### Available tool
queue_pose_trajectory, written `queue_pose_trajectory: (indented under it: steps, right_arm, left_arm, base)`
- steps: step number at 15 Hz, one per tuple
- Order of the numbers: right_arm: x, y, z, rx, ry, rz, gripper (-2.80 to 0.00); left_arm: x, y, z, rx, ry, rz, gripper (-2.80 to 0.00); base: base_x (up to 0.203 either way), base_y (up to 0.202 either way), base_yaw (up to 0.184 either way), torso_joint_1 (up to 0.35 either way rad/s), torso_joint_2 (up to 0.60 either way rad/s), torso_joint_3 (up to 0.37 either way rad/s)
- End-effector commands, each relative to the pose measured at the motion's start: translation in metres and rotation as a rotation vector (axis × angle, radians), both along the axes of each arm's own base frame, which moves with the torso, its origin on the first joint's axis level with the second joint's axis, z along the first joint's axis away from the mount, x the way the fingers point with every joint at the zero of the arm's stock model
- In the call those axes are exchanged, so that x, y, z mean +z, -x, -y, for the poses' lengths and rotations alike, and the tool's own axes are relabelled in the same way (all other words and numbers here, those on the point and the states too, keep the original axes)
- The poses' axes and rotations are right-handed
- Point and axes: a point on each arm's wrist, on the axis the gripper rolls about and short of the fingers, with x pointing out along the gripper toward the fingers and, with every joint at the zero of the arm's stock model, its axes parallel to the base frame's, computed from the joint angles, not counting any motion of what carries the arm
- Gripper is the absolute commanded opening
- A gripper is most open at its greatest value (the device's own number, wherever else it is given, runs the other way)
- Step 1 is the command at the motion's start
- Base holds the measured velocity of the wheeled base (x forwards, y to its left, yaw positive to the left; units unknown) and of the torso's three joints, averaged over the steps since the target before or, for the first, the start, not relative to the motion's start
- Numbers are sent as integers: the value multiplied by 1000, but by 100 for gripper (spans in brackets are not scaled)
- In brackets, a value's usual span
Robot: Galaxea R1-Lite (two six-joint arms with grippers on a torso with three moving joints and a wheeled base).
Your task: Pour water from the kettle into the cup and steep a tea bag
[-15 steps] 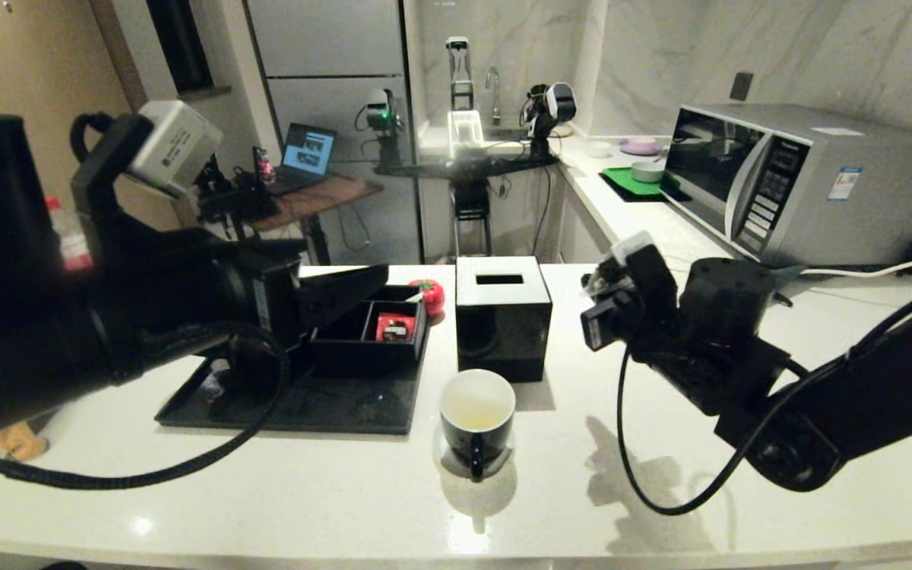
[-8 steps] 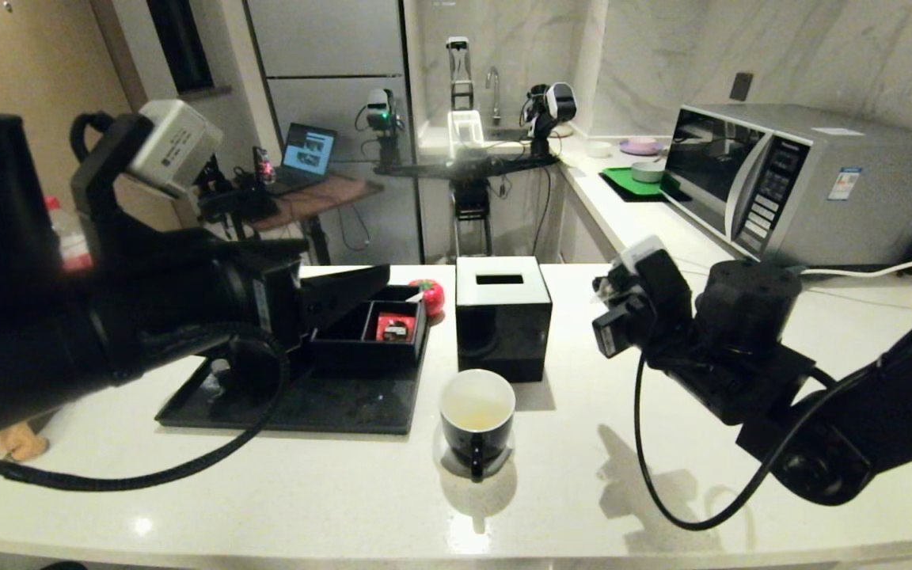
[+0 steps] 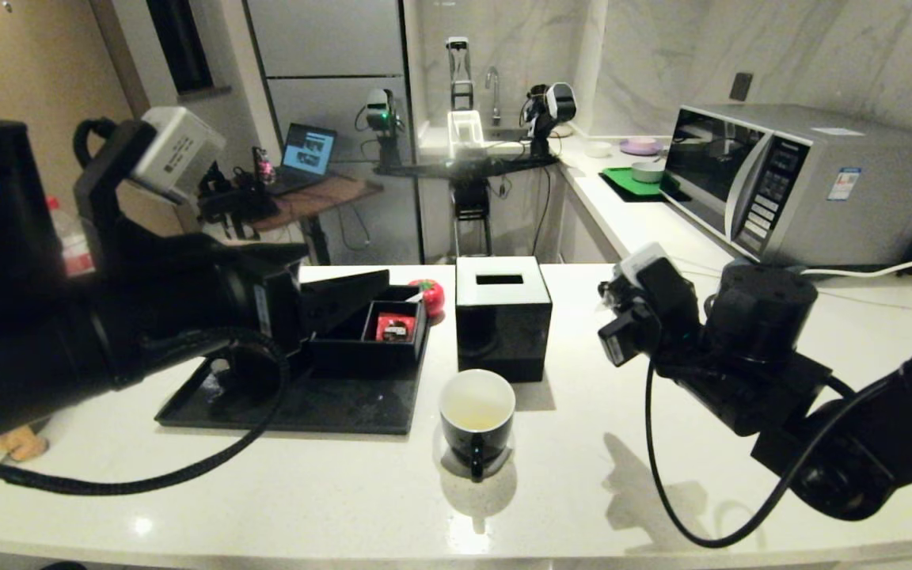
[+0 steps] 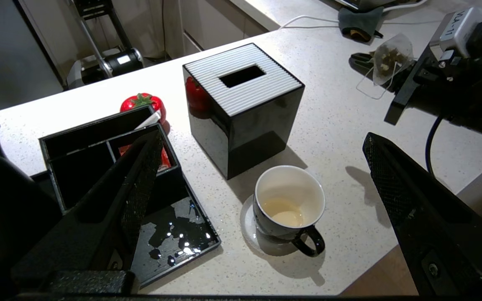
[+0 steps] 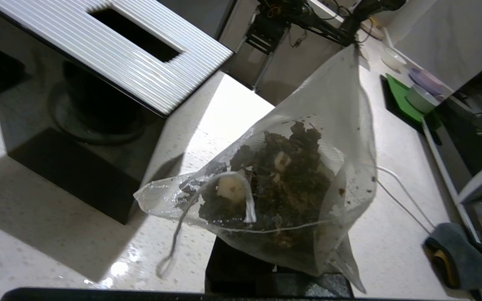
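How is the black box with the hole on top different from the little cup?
The box is square with flat sides; the cup is round with a small handle. The box is much bigger and taller than the cup. The box has a white ribbed top with a slot; the cup is wide open on top, white inside, with a little yellowish water at the bottom. Both are shiny black outside and stand upright on the white counter, close together.

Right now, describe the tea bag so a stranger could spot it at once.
Start at the black tissue box on the white counter, then look past it toward the right gripper, which is shut on the tea bag above the counter. It is the only translucent mesh pouch of dark leaves, with a thin looped string.
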Motion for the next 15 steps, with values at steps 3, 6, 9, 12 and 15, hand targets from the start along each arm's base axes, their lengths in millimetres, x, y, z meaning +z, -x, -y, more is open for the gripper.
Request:
queue_pose_trajectory:
  steps: [3, 6, 9, 12, 15]
  right_arm:
    - [6, 4, 6, -15, 33, 30, -280]
    - [6, 4, 6, -15, 131, 59, -280]
    - [4, 6, 2, -4, 199, 74, -280]
    - [0, 10, -3, 18, 215, 64, -280]
    - [-6, 15, -7, 39, 234, 48, -280]
  left_arm:
    - [0, -1, 0, 1, 1, 1, 0]
    - [0, -1, 0, 4, 8, -6, 0]
    - [0, 0, 0, 5, 9, -6, 0]
    - [0, 0, -1, 7, 9, -6, 0]
    - [0, 0, -1, 7, 9, -6, 0]
  base:
    - [0, 0, 0, 0, 0, 0]
    - [0, 0, 0, 0, 0, 0]
    - [0, 0, 0, 0, 0, 0]
    - [0, 0, 0, 0, 0, 0]
    - [0, 0, 0, 0, 0, 0]
